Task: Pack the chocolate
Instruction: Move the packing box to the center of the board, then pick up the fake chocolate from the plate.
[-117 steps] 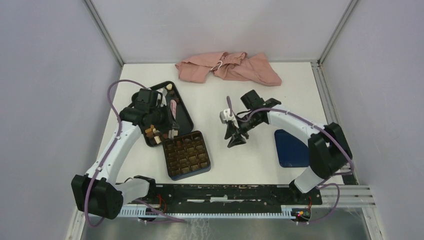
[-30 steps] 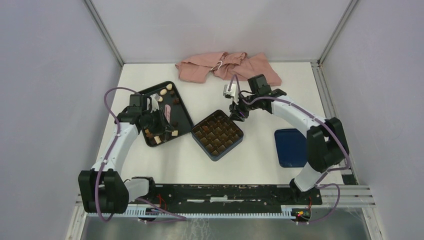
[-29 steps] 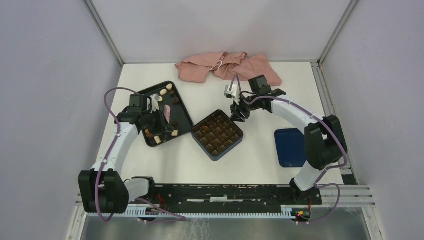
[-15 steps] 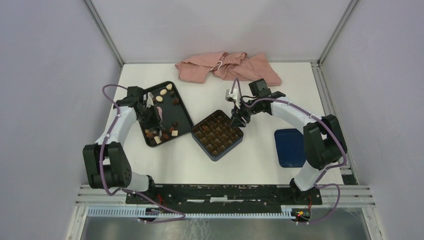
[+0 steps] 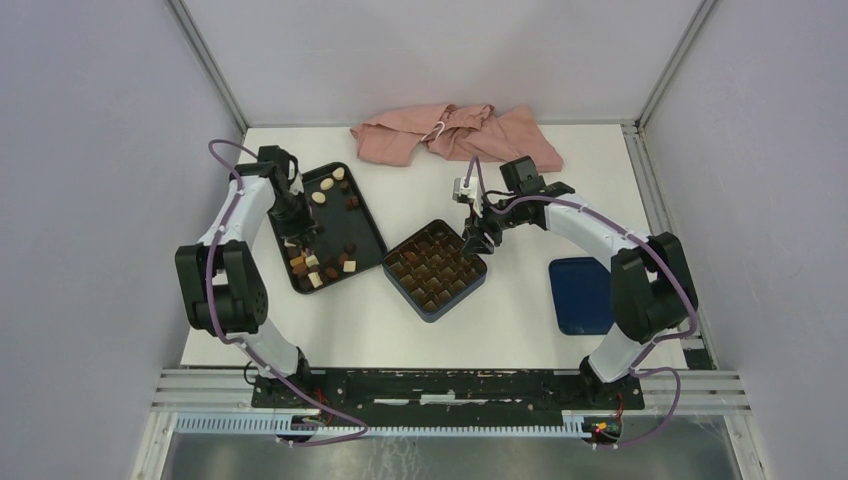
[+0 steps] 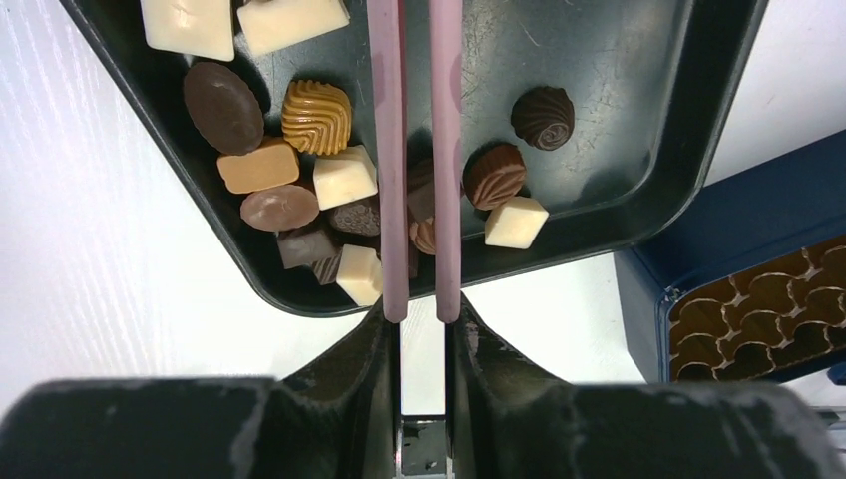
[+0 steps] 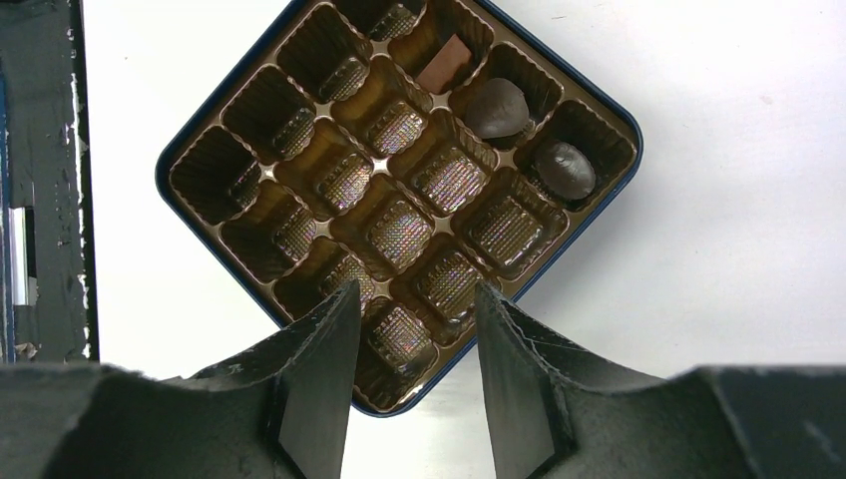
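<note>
Chocolate pieces point(image 6: 344, 178), dark, caramel and cream, are clustered beneath the left gripper's point(image 6: 417, 60) near-closed pink fingers point(image 6: 387, 150) in the black rimmed tray point(image 6: 638, 120); nothing is seen gripped. One outlying piece is best singled out. The right gripper point(image 7: 414, 294) is held half-spread above the dark blue gridded box point(image 7: 399, 225).

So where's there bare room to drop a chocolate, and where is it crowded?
Nearly all cells of the box are bare; only three along one edge hold chocolates. On the tray, the near end is crowded; its middle is barer.
</note>
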`<state>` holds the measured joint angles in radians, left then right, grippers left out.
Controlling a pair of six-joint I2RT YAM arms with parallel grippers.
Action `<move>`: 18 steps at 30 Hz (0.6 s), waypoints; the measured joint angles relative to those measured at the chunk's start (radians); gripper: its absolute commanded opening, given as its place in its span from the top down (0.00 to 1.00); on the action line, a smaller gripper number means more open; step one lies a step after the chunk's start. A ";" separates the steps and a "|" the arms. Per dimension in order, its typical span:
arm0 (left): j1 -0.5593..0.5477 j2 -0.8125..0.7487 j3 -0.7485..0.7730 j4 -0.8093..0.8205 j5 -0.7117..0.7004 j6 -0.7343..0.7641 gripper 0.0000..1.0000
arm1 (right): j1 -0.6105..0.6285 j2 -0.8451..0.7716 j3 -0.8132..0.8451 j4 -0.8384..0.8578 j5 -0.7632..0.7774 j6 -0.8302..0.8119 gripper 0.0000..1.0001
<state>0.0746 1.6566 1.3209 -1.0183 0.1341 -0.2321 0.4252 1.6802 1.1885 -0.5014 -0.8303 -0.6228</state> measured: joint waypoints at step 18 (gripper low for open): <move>0.000 0.171 0.089 -0.095 -0.001 0.058 0.66 | -0.001 -0.017 0.000 -0.010 -0.007 -0.011 0.48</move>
<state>0.0746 1.8278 1.4097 -1.1130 0.1329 -0.1745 0.4244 1.6630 1.1885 -0.5110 -0.8375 -0.6342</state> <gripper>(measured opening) 0.332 0.519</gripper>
